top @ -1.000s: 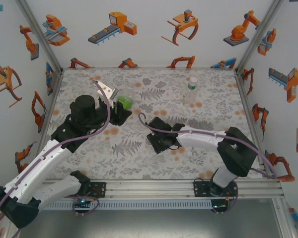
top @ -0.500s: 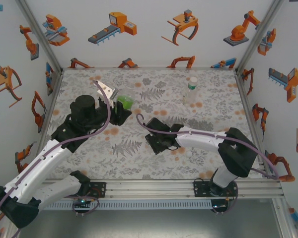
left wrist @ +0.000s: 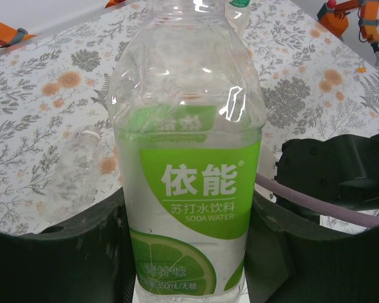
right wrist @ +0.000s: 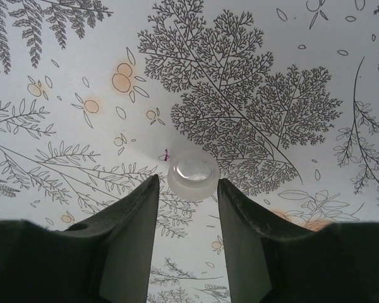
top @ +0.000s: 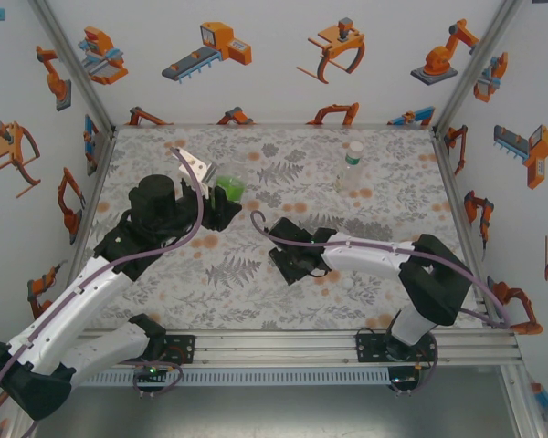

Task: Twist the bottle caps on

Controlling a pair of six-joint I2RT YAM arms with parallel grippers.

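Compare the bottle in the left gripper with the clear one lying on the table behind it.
The labelled bottle carries a green soda-water label; the plain bottle has none. The labelled bottle is clamped between the jaws of the left gripper; the plain bottle lies free on its side on the table. Both are clear plastic bottles.

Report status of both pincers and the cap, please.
Left pincer shut on green-label bottle. Right pincer open, tips flanking white cap on table. Nothing between pincer and cap.
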